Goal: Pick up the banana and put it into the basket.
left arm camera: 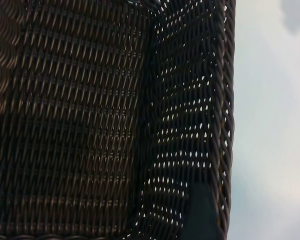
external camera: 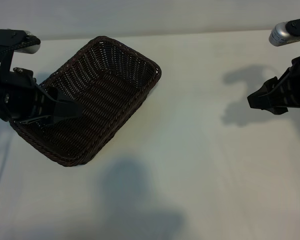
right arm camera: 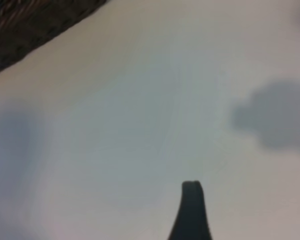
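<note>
Fingers of the left gripper [external camera: 72, 111] spread apart over the basket [external camera: 115, 70] interior at nine o'clock, nothing between them, right gripper [external camera: 252, 100] likewise parted and empty above the white table [external camera: 200, 165] at three o'clock, banana not visible in any view.

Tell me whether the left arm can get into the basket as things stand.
Probably yes: the left gripper hangs open over the basket, whose top is uncovered and whose inside holds nothing. No banana shows in any view.
</note>
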Tool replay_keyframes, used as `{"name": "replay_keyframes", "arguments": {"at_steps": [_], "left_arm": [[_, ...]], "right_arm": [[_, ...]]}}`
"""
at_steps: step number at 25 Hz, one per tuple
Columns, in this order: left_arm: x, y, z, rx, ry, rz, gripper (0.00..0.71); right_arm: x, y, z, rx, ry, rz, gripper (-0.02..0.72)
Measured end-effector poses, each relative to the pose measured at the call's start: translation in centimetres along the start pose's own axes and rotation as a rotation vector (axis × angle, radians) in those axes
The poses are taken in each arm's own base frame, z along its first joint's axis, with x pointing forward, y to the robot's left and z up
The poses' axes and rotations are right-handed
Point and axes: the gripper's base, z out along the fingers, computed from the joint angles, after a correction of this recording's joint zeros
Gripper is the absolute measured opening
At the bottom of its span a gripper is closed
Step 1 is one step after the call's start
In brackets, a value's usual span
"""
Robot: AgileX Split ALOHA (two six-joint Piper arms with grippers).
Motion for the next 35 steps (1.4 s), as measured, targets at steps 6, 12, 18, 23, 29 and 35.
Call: {"name": "replay_keyframes", "arguments": {"at_steps": [6,12,18,23,29,35], "left_arm": [[-0.01,0.01,0.00,-0.001,-0.001,0.000,0.560],[-0.01,0.01,0.00,-0.001,-0.001,0.000,0.560],[-0.01,0.01,0.00,-0.001,-0.001,0.000,0.560],[-0.16,0.13,0.00,-0.014,-0.017,0.000,0.560],[-0.20,0.16,0.00,-0.017,-0.022,-0.001,0.560],[0.24,-0.06,0.00,0.004,0.027,-0.210,0.560]], "right_arm": [[0.00,0.00,0.00,0.000,0.000,0.000,0.582],[-0.03,-0.02,0.00,0.002,-0.003,0.001,0.582],[-0.03,-0.02,0.00,0.002,-0.003,0.002,0.582],[-0.03,-0.02,0.00,0.002,-0.003,0.002,0.582],[-0.03,-0.02,0.00,0.002,-0.003,0.002,0.582],[-0.06,-0.04,0.00,0.005,-0.006,0.002,0.582]]}}
